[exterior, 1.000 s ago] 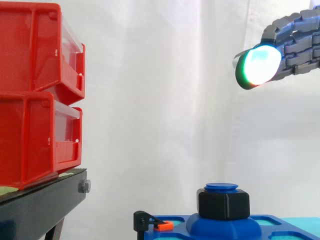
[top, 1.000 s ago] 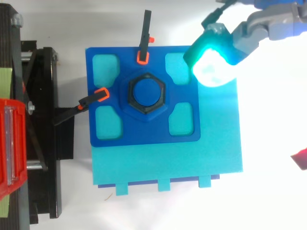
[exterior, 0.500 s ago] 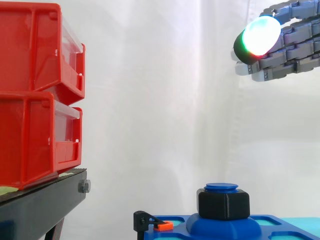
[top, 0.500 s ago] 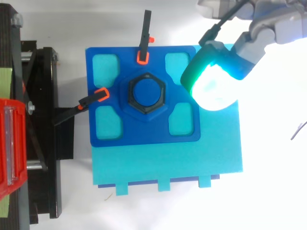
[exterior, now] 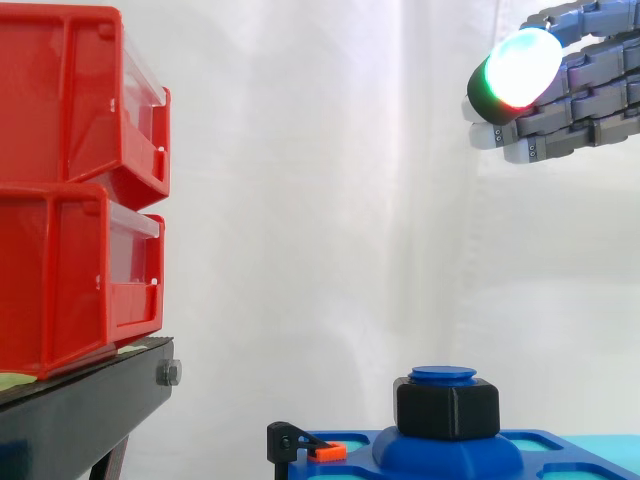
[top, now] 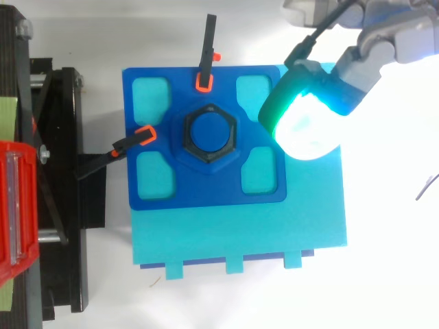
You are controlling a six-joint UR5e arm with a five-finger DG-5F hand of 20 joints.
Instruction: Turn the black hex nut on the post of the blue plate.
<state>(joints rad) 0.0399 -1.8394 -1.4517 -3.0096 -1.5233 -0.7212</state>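
**Nut sits low, fingers high and off to one side**

We see the black hex nut (exterior: 447,408) seated on the post (top: 209,129) at the middle of the blue plate (top: 158,188). The hand (exterior: 585,90) hangs well above it, toward the views' right. Its fingers (top: 305,123) reach out roughly straight, close together, holding nothing. Palm and thumb are cut off at the edge.

Grey segmented hand (exterior: 590,95) with thick pad (exterior: 515,68) glowing white, green and red.
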